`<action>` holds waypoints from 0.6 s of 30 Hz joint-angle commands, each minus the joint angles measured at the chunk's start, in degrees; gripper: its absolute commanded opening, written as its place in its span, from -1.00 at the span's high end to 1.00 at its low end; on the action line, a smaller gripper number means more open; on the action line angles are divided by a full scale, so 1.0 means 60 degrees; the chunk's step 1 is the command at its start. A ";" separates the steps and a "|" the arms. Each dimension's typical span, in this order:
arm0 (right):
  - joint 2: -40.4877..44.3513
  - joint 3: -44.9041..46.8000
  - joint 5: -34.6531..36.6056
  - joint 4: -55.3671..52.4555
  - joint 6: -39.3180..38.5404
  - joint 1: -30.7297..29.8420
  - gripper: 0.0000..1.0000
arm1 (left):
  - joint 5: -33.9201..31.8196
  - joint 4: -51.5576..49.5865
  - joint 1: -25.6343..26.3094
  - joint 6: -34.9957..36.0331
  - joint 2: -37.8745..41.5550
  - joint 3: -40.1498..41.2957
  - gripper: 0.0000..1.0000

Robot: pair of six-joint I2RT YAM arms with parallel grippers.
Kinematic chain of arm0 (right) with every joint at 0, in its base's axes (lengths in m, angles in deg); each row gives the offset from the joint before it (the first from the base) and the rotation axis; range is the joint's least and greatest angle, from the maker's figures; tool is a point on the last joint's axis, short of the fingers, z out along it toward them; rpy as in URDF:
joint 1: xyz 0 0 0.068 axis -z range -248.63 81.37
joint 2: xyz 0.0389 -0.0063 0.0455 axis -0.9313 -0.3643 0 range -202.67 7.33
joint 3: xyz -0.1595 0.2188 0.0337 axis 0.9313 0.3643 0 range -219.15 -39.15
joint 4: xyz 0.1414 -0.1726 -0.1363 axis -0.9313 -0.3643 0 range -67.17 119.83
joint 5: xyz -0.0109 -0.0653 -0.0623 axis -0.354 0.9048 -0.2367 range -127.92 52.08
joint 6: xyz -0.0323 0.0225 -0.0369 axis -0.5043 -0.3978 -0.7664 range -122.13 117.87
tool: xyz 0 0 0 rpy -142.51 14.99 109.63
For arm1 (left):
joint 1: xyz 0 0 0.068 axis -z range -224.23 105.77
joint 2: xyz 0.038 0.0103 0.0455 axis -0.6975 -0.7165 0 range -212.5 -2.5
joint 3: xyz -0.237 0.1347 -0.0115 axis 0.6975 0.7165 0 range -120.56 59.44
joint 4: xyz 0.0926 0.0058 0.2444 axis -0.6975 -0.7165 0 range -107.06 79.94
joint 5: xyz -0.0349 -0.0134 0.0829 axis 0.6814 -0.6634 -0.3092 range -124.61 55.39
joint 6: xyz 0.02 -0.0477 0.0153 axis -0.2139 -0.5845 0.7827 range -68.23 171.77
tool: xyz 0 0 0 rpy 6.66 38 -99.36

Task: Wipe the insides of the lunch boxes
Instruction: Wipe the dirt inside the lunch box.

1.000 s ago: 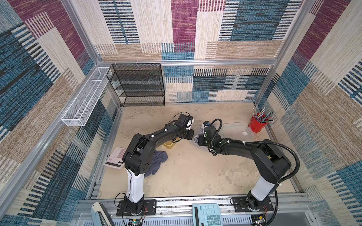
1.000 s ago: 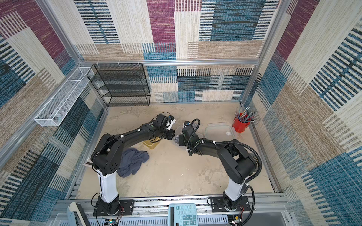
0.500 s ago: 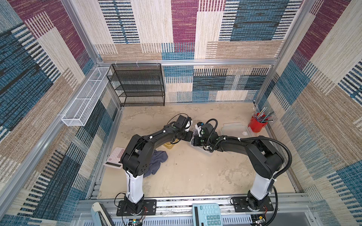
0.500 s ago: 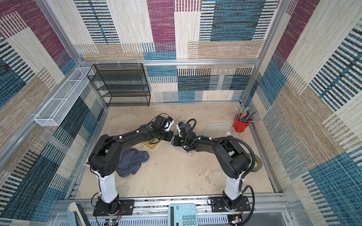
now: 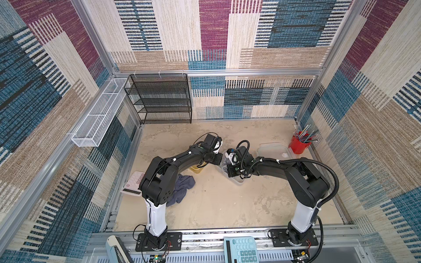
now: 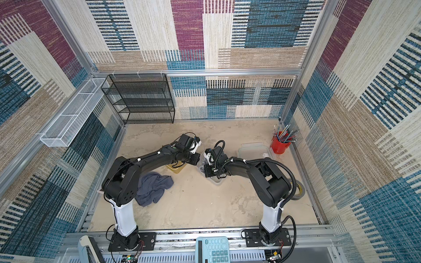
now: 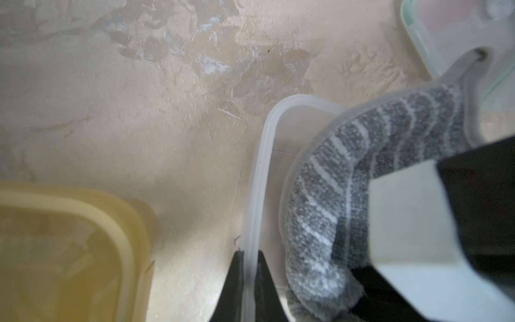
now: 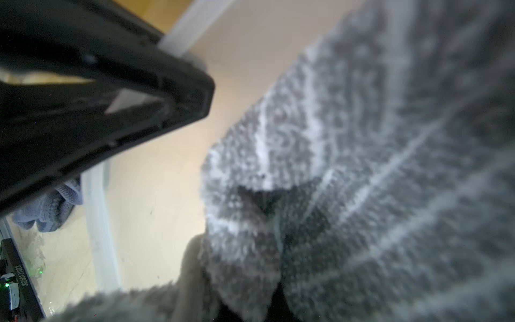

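My left gripper point(image 7: 249, 276) pinched on the rim of the clear frosted round-cornered plastic lunch box point(image 7: 260, 167), mid-frame in both top views; my right gripper point(image 5: 225, 164) clamping the grey white-striped cloth point(image 7: 348, 172) inside it, best swept into corners; translucent amber lunch box point(image 7: 69, 237) beside.

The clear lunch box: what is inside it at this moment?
A bunched grey striped cloth sits in the clear lunch box. A narrow strip of bare inside shows beside its rim. The bottom under the cloth is covered.
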 commanded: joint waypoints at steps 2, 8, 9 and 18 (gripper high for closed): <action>-0.0135 -0.0148 0.0040 -0.2688 -0.0826 -0.0080 1.00 | -0.0872 0.1301 -0.0076 0.0021 0.0058 -0.0140 1.00; -0.0333 -0.0555 0.1073 -0.3921 -0.1454 -0.0084 1.00 | -0.1069 0.1265 -0.0090 0.0228 0.0006 -0.0118 1.00; -0.0375 -0.0622 0.1253 -0.4141 -0.1586 -0.0080 1.00 | -0.1098 0.1244 -0.0112 0.0256 0.0002 -0.0113 1.00; -0.0100 -0.0680 0.2319 -0.5136 -0.2097 -0.0085 1.00 | -0.1376 0.1363 -0.0151 0.0475 -0.0008 -0.0052 1.00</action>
